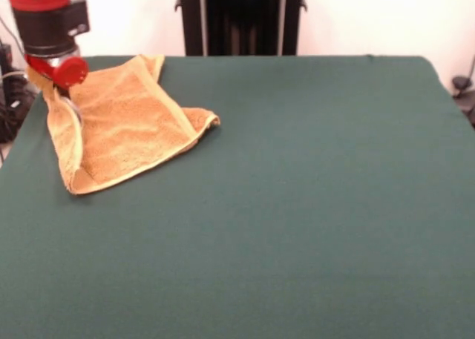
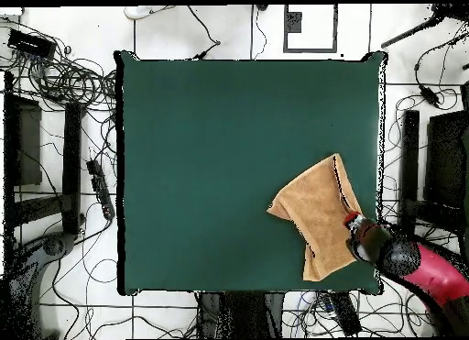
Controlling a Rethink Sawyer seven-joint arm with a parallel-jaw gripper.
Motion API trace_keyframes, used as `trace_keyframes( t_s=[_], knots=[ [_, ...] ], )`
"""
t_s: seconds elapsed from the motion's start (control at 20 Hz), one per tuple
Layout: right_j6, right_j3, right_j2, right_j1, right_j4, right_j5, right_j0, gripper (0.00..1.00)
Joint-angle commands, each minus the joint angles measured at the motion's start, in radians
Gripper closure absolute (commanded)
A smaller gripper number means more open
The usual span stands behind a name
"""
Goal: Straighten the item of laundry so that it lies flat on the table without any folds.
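The orange-tan towel (image 1: pixel 126 124) lies crumpled and folded over itself at the far left corner of the green table (image 1: pixel 297 205). One point of it reaches toward the table's middle. My gripper (image 1: pixel 58 87) hangs at the towel's left edge and is shut on it. That edge is drawn up off the cloth toward the gripper. In the overhead view the towel (image 2: pixel 319 213) is near the bottom right of the table (image 2: pixel 211 153), with the gripper (image 2: pixel 353 224) at its right edge. The label does not show, but the paler bands do.
The black pedestal (image 1: pixel 241 18) stands behind the table's far edge. The gripper is close to the table's left edge, where black cables (image 1: pixel 11 101) hang beside it. More cables (image 2: pixel 64 75) and black frames lie on the floor around the table.
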Motion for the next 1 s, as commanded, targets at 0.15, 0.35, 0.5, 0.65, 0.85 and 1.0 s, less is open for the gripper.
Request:
trace_keyframes(
  t_s=[0.15, 0.35, 0.5, 0.65, 0.85, 1.0],
  knots=[
    [-0.155, 0.183, 0.347, 0.269, 0.083, 0.220, -0.067, 1.00],
    [-0.158, 0.198, 0.375, 0.265, 0.083, 0.248, -0.093, 1.00],
    [-0.170, 0.216, 0.402, 0.273, 0.068, 0.227, -0.123, 1.00],
    [-0.165, 0.228, 0.431, 0.311, 0.087, 0.231, -0.166, 1.00],
    [-0.190, 0.232, 0.465, 0.345, 0.073, 0.237, -0.201, 1.00],
    [-0.167, 0.239, 0.474, 0.347, 0.075, 0.240, -0.208, 1.00]
  ],
)
